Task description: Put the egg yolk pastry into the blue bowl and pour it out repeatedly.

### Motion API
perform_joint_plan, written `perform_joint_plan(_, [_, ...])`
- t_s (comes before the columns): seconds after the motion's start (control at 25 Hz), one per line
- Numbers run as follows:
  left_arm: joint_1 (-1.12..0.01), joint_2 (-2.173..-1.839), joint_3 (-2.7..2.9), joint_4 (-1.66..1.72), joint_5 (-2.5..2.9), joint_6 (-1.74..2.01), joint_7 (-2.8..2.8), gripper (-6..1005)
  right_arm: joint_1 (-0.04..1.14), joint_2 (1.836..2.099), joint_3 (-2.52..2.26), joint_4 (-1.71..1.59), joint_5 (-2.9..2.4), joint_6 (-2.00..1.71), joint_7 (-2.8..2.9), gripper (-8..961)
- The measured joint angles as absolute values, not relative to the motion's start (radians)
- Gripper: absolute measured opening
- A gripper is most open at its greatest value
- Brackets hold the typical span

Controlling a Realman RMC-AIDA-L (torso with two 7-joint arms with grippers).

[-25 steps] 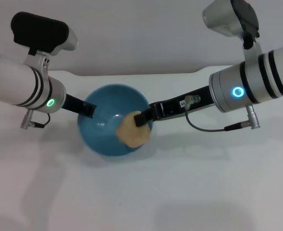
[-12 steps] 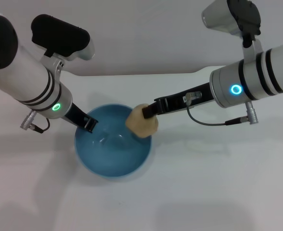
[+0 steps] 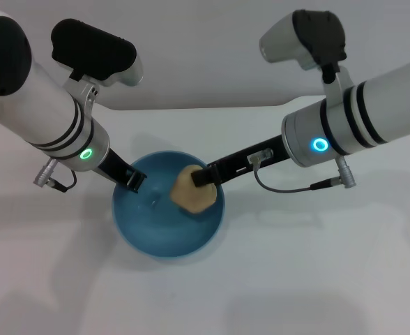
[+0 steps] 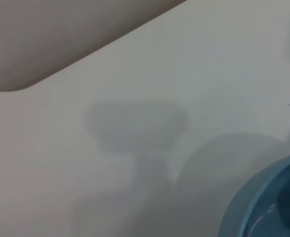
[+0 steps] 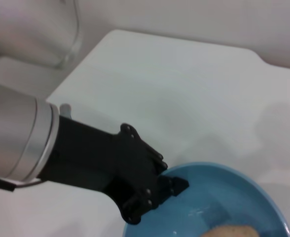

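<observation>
Smooth white worktop (image 3: 316, 279), glossy round blue bowl (image 3: 156, 241) near its middle, left gripper (image 3: 134, 181) pinching the rim, right gripper (image 3: 199, 178) pinching lumpy matte egg yolk pastry (image 3: 190, 192) over the bowl

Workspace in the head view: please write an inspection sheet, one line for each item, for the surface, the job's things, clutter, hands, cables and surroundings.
Surface: plain white table, bare where visible.
Job's things: round glossy light-blue bowl upright on the table; pale tan lumpy pastry ball over the bowl's inside, near its rim.
Clutter: nothing seen.
Hands: right hand shut on the pastry ball above the bowl; left hand shut on the bowl's rim on the robot's left side.
Cables: short grey cable looping under the right wrist; another at the left wrist.
Surroundings: grey wall behind the table.
</observation>
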State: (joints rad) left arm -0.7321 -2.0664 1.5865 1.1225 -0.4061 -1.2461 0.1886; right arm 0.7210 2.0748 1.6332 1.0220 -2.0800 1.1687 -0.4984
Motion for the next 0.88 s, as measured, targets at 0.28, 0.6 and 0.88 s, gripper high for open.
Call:
perform_joint_plan(0.28, [-0.731, -2.066, 1.586, 1.124, -0.407, -1.251, 0.189, -2, 0.714, 2.074, 1.635, 1.022, -2.078, 1.145, -0.58, 53])
perform_joint_plan(0.6, [-0.722, -2.066, 1.597, 1.131, -0.407, -1.245, 0.191, -2, 0.682, 2.071, 1.677, 1.07, -2.03, 1.136, -0.587, 304])
perform_joint_plan(0.88, [-0.625, -2.065, 1.605, 1.261, -0.413, -1.172, 0.196, -2, 0.544, 2.068, 1.854, 1.208, -1.962, 1.178, -0.587, 326])
